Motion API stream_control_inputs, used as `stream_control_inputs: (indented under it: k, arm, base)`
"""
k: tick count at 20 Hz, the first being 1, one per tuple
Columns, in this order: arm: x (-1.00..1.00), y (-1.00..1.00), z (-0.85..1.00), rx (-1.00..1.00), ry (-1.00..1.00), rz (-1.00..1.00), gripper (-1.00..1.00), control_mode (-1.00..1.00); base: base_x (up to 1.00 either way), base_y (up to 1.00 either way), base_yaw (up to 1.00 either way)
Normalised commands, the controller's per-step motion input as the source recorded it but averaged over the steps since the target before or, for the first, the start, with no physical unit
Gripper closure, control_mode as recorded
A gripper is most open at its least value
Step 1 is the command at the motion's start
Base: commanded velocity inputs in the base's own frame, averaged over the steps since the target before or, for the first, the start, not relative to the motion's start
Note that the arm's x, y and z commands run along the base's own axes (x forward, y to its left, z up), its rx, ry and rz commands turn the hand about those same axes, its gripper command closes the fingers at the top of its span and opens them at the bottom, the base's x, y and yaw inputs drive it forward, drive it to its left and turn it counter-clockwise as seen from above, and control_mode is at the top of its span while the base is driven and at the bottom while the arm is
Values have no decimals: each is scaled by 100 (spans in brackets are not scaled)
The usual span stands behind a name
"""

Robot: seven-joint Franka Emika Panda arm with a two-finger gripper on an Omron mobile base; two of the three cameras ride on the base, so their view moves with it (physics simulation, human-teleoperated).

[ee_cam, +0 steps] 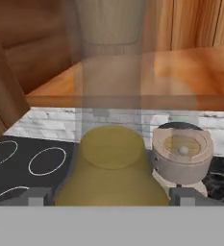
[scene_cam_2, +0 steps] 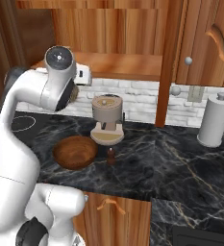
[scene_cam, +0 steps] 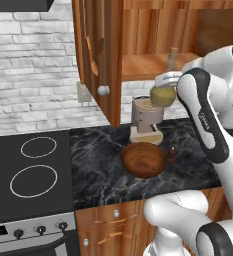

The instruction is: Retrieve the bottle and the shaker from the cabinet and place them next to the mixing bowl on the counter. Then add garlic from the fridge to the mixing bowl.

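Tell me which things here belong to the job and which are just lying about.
Job:
- bottle, held in the gripper in front of the cabinet
- shaker, on the counter beside the bowl
- bowl

Lying about:
- coffee machine
- paper towel roll
- stove

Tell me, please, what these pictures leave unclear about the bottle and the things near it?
- Gripper: in the hand view the fingertips flank the bottle; contact cannot be judged.
- Bottle neck: translucent and blurred in the hand view.
- Shaker: too small in the right base view for detail.
- Mixing bowl: contents not discernible.
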Motion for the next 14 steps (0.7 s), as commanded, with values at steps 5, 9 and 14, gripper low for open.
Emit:
stream_control_inputs:
  k: [5, 9, 14]
  arm:
    - [-51, -35, -46, -1, -2, 41, 100, -100]
    - [-48, -49, -51, -2, -1, 38, 100, -100]
    - [-48, -32, -51, -2, -3, 26, 100, -100]
  base:
    - [0, 0, 0]
    - [0, 0, 0]
    - [0, 0, 0]
